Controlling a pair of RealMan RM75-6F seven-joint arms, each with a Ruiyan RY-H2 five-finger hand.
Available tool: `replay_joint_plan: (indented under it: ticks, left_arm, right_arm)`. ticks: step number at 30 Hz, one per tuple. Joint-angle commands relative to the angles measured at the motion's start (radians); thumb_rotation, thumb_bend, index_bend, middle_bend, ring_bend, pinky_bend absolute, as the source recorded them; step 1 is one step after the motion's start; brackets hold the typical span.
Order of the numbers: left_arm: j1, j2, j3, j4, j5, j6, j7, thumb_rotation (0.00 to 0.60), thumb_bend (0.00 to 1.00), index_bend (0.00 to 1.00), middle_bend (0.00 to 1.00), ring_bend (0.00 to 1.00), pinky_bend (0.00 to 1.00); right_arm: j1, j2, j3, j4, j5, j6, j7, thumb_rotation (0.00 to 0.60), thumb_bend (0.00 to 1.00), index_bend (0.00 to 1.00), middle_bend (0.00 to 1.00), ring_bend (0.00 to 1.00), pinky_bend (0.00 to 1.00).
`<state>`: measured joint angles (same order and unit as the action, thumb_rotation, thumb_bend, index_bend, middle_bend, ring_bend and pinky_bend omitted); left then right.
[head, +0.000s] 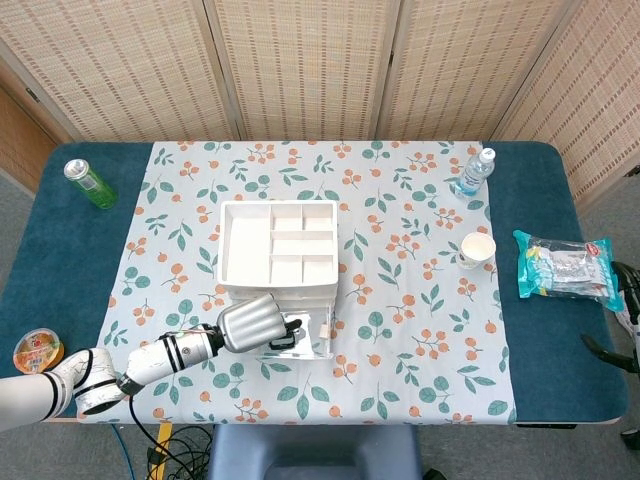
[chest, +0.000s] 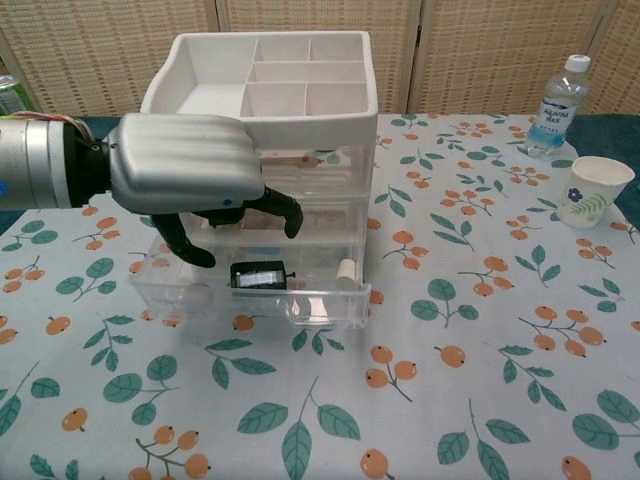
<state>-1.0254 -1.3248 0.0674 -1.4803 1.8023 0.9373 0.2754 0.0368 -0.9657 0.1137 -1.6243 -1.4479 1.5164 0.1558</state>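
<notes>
**Left hand over the pulled-out drawer**

The left hand (chest: 190, 180) hovers with fingers curled and apart, holding nothing, above the clear plastic bottom drawer (chest: 250, 290) of the white plastic drawer unit (head: 277, 255). A small black box (chest: 258, 275) lies inside, near the drawer's front edge. Bare floral-clothed surface (chest: 440, 400) lies in front and to the right.

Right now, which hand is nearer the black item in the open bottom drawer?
Left. The left hand hovers just above the black item in the open drawer; the right hand is far off, at the right edge of the head view.
</notes>
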Motion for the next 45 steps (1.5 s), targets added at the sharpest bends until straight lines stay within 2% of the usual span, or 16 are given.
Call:
replay_joint_plan:
  ticks: [1,23,45]
  left_arm:
    - [-0.003,0.001,0.005,0.006,0.013,-0.011,0.014,0.6,0.15,0.31,0.97,1.0,1.0]
    - [-0.02,-0.015,0.007,0.003,0.047,-0.061,0.034,0.6,0.15,0.29,0.97,1.0,1.0]
    - [-0.042,-0.034,0.007,0.032,0.06,-0.084,0.012,0.6,0.15,0.37,0.97,1.0,1.0]
  right_arm:
    - [0.0,0.0,0.0,0.001,0.0,0.0,0.0,0.6,0.19,0.0,0.09,0.23,0.24]
    - [-0.001,-0.002,0.001,0.006,0.01,-0.007,0.003,0.6,0.19,0.0,0.09,0.24,0.24]
    - [-0.003,0.0,0.005,0.006,0.016,-0.005,0.006,0.6,0.19,0.0,0.09,0.24,0.24]
